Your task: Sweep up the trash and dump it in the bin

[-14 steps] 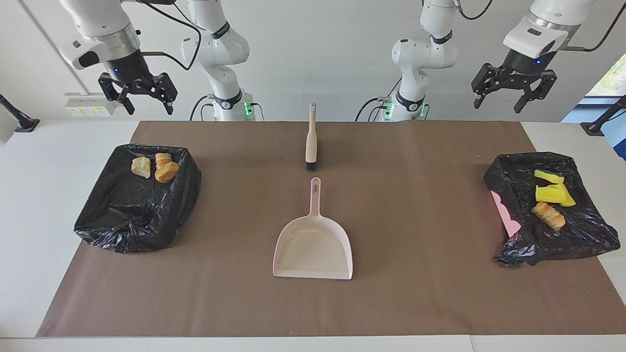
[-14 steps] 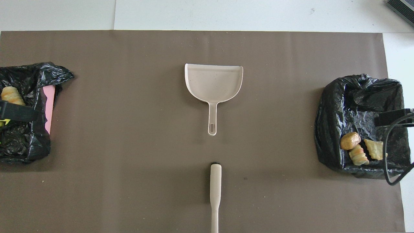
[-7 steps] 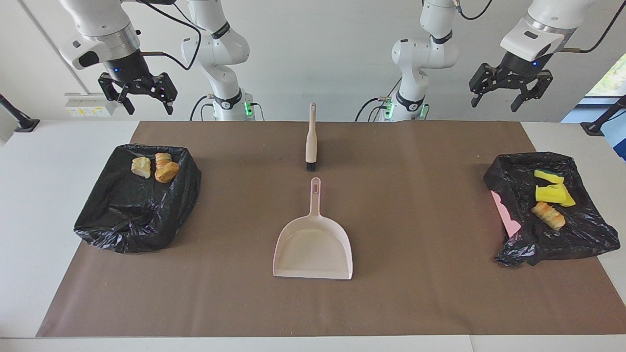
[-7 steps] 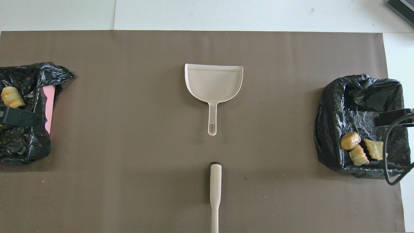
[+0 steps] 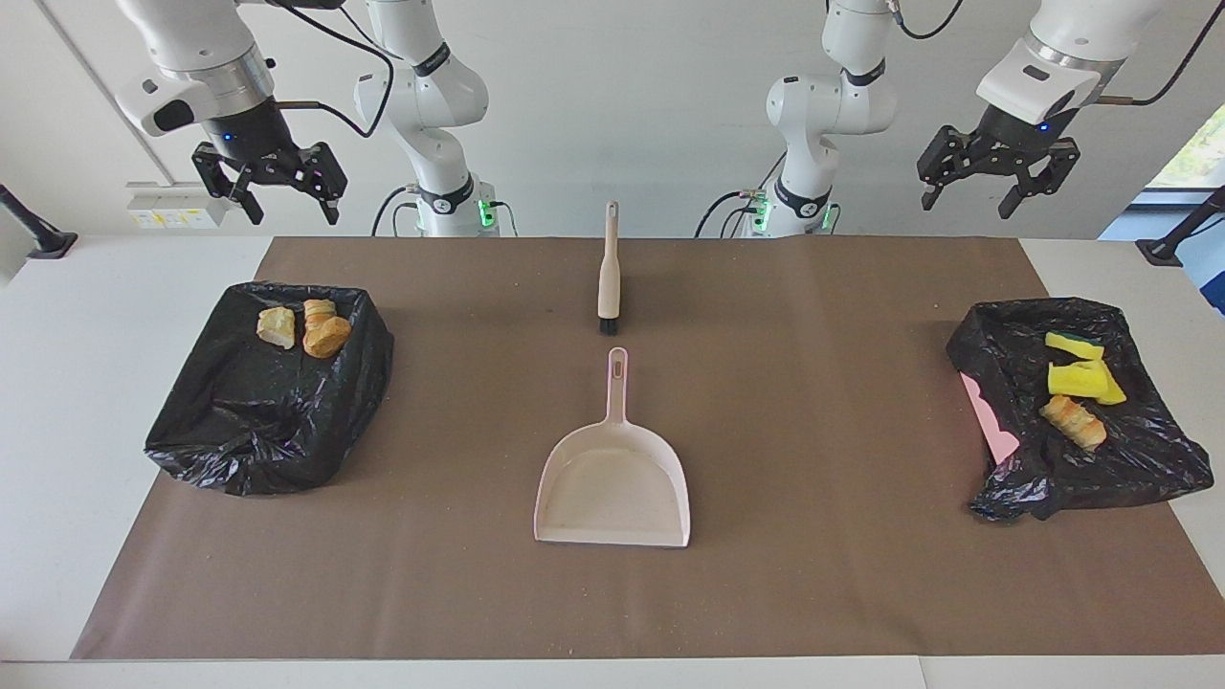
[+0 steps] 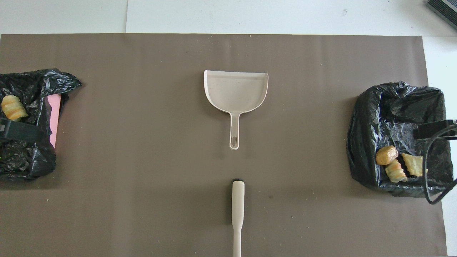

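The trash lies in two black-bag-lined bins. The bin at the right arm's end holds three tan and orange crusty lumps, which also show in the overhead view. The bin at the left arm's end holds yellow sponge bits and a striped roll. My right gripper hangs open and empty high over its bin. My left gripper hangs open and empty high over the other bin.
The pale pink dustpan lies mid-table on the brown mat, handle toward the robots. The beige hand brush lies nearer the robots, in line with it. A pink edge shows at the left-end bin's side.
My left gripper has stayed all but still over its bin. The right gripper, dustpan, brush and trash have not moved.
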Available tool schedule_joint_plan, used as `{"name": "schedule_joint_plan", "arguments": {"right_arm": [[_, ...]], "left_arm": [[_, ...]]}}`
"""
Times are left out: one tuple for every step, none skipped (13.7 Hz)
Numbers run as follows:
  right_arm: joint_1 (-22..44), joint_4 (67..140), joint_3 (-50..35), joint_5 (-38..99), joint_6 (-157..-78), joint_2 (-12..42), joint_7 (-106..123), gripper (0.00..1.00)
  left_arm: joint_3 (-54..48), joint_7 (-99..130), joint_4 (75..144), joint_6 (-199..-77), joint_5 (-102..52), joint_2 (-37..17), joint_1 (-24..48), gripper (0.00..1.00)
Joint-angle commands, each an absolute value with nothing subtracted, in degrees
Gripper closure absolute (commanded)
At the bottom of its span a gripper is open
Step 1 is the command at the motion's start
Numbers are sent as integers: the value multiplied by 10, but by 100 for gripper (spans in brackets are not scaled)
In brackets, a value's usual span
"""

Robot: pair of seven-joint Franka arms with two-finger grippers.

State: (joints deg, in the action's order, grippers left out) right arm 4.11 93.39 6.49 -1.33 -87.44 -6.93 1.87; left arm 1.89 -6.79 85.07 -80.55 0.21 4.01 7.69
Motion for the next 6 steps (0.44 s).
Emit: {"name": "schedule_joint_plan", "arguments": {"right_arm": [[37,945,62,-13,-882,-77,32,0],[37,945,62,-13,-882,-77,32,0],[37,944,62,-13,-882,-77,32,0],[37,945,62,-13,-882,-77,32,0],[37,945,62,-13,-882,-77,32,0],[37,945,62,-13,-882,-77,32,0]], "left_arm": [[15,-59,868,-804,13,57,72,0],[14,-57,868,-805,17,57,72,0],[14,-57,868,-805,19,57,72,0],[14,-57,868,-805,19,57,72,0],[14,-57,868,-804,19,57,72,0],[14,-57,868,-804,19,57,72,0]]}}
